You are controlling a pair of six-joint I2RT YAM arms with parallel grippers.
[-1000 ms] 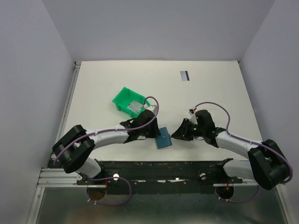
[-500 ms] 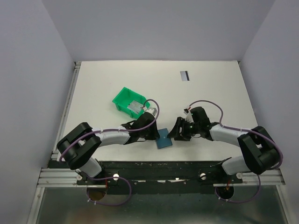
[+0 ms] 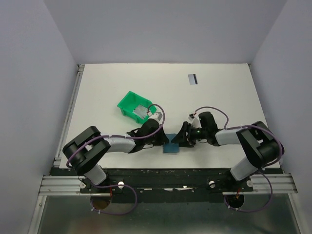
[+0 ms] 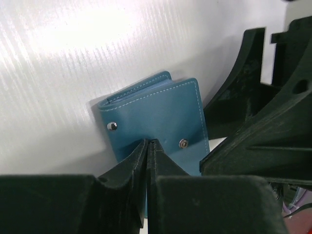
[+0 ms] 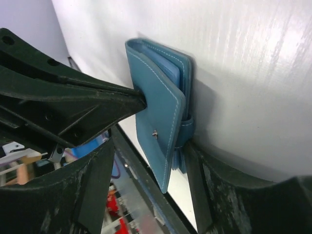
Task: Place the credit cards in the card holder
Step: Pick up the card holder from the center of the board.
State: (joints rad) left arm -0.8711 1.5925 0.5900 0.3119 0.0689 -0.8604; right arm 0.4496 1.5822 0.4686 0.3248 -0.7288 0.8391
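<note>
The card holder (image 3: 171, 147) is a slate-blue folded wallet lying near the table's front edge, between my two grippers. My left gripper (image 4: 147, 143) is shut, and its joined tips rest on the card holder (image 4: 156, 114) cover between two metal studs. My right gripper (image 5: 151, 161) is open, with one finger on each side of the card holder (image 5: 158, 105) at its strap edge, and the cover stands slightly lifted. One credit card (image 3: 193, 79) lies flat at the far side of the table. Another credit card (image 3: 142, 112) leans inside the green bin.
The green plastic bin (image 3: 127, 103) stands behind my left arm, left of centre. The black rail of the arm bases (image 3: 170, 174) runs just in front of the wallet. Both forearms (image 3: 122, 144) converge on the wallet, with cables looping above the wrists.
My right gripper has opened and slid left until its fingers straddle the wallet. My left gripper has lowered onto the cover. The wallet has turned squarer to the table edge.
</note>
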